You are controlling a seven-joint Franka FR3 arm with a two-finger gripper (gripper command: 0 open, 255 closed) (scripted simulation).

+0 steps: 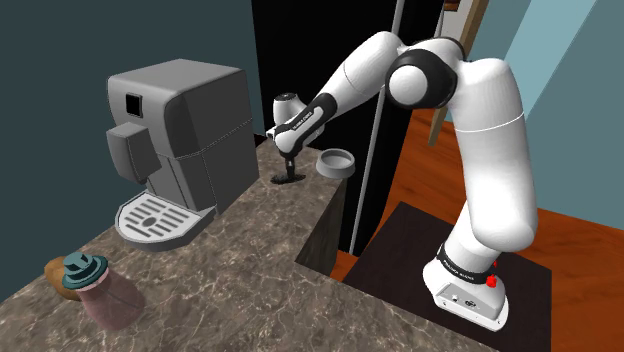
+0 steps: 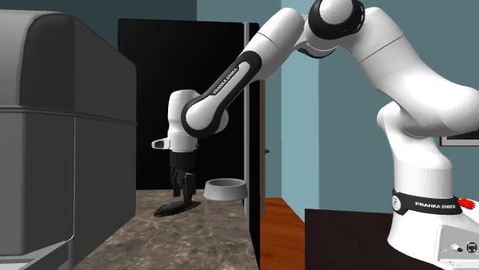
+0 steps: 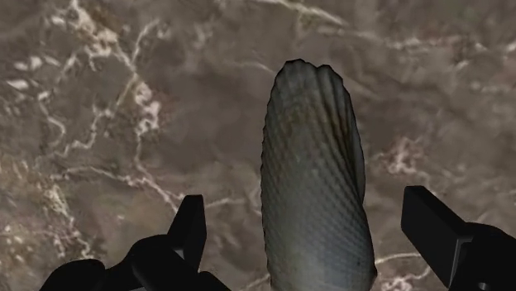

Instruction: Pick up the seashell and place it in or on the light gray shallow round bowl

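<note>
Our jaws stand wide open and hold nothing. The two fingers straddle the shell with a gap on either side, touching neither edge. The shell lies flat on the marbled worktop, long and narrow, its length running away from the hand and its domed back finely ribbed.

We judge it light, stiff and brittle, thinnest at the rim, so a gentle close should serve better than a hard one. Its low, domed shape could let it squirt out or tip. We would take it across the narrow width, near the middle of its length, with the fingers low against the worktop; the ribbing may lend some bite.

In the shoulder view the bowl sits near the shell at the worktop's corner, and a grey coffee machine stands toward that view's left.

We read "FRANKA EMIKA" on the forearm and on the band at the arm's base. We can make out no writing on shell, bowl or machine.
</note>
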